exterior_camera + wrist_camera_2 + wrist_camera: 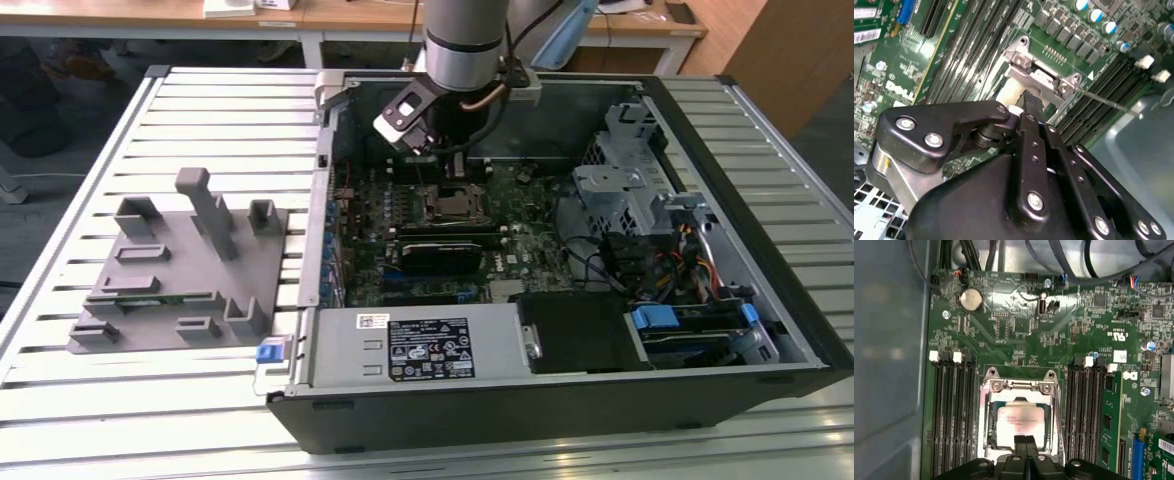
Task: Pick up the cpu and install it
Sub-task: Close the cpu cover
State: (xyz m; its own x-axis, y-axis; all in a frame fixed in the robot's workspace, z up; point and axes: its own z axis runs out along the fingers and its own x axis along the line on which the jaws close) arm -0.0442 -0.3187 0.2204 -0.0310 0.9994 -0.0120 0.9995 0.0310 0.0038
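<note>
Surface: slatted metal table (160, 410); wooden desks (347, 15) behind the case (561, 405)
Fixture (174, 270): grey; beside the case
Cpu (1021, 420): inside the case; seated in socket frame (987, 415)
Gripper (1025, 440): 2 fingers pressed together, empty; over cpu's edge

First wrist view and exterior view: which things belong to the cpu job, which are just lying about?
Job: cpu lying in socket frame; gripper over it.
Lying about: grey fixture, black module, coin cell.

cpu (1020, 421): pale silver-white top. motherboard (1019, 330): green, fine pale traces. memory slots (954, 415): black, white latches. gripper (1025, 441): black. fixture (160, 290): plain grey. table (200, 110): pale grey, ribbed in parallel slats.
</note>
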